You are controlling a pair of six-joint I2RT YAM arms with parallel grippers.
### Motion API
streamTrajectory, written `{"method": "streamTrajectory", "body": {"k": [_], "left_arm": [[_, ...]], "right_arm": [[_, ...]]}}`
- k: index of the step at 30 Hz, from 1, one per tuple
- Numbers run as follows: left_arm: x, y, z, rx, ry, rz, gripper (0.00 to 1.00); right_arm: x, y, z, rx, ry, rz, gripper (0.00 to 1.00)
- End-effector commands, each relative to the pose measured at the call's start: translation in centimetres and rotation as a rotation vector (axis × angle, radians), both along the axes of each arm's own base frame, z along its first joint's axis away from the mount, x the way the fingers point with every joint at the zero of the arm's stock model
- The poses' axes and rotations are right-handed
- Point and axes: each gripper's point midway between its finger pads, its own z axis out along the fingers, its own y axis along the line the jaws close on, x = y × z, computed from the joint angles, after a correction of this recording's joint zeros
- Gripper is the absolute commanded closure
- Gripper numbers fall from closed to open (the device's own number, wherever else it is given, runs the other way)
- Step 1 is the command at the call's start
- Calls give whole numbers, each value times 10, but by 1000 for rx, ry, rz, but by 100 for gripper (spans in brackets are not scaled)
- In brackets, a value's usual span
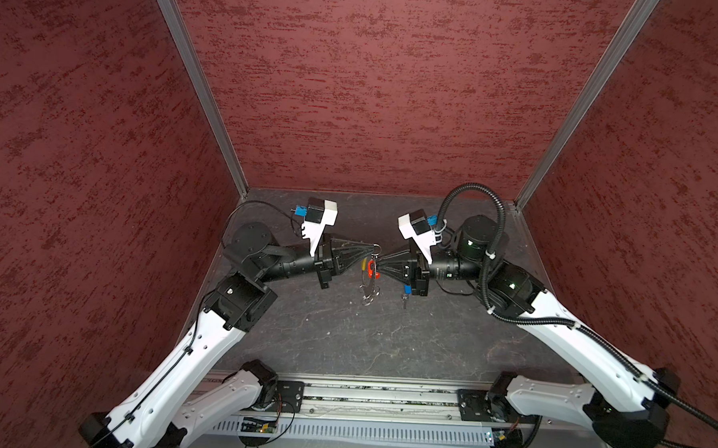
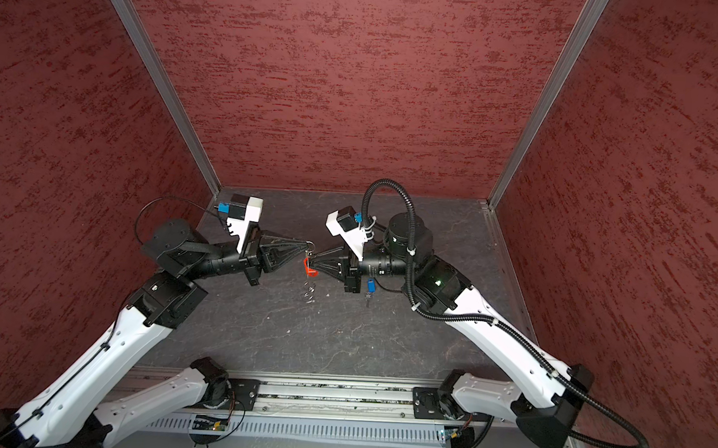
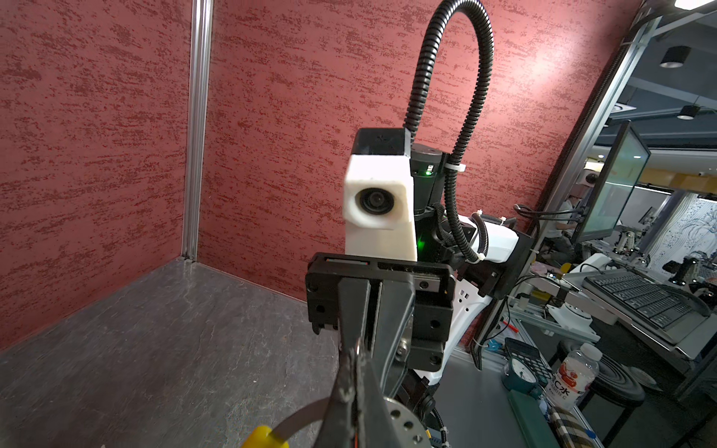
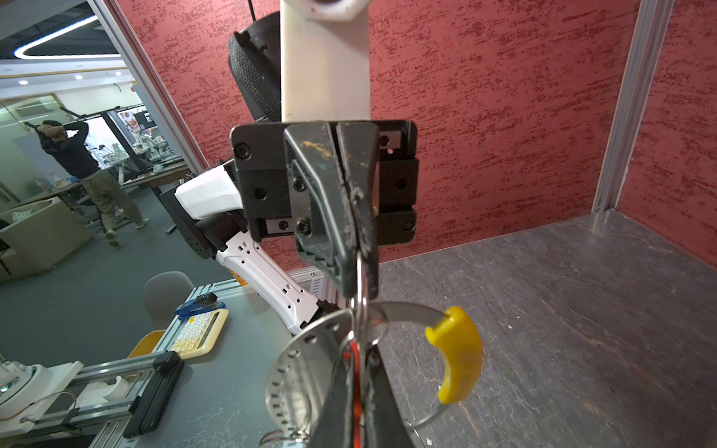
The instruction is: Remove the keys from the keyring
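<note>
left gripper (image 1: 373, 247): jaws closed on a small ring of the keyring (image 1: 367, 291), which hangs above the counter (image 1: 344, 341)
right gripper (image 1: 379, 268): jaws closed on the red-headed key (image 1: 372, 269)
blue-headed key (image 1: 407, 290): on the counter, apart from the keyring, just beside the right gripper's body

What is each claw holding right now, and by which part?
The left claw pinches a small split ring on the keyring; the right claw grips the red-headed key by its plastic head.
</note>
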Motion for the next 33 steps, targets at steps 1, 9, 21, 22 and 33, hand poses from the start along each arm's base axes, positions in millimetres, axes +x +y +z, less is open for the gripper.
{"method": "streamTrajectory", "body": {"k": [1, 9, 21, 22, 33], "left_arm": [[-6, 6, 16, -41, -56, 1, 100], [-15, 6, 11, -6, -65, -44, 100], [-16, 8, 12, -20, -81, -33, 100], [-14, 8, 12, -26, -82, -25, 100], [-12, 8, 12, -33, -85, -14, 100]], "right_arm": [[-6, -2, 5, -8, -23, 1, 100], [3, -19, 8, -14, -54, -118, 68], [3, -33, 65, 195, -30, -37, 45], [2, -32, 70, 213, -24, -20, 45], [4, -19, 64, 226, 39, 38, 49]]}}
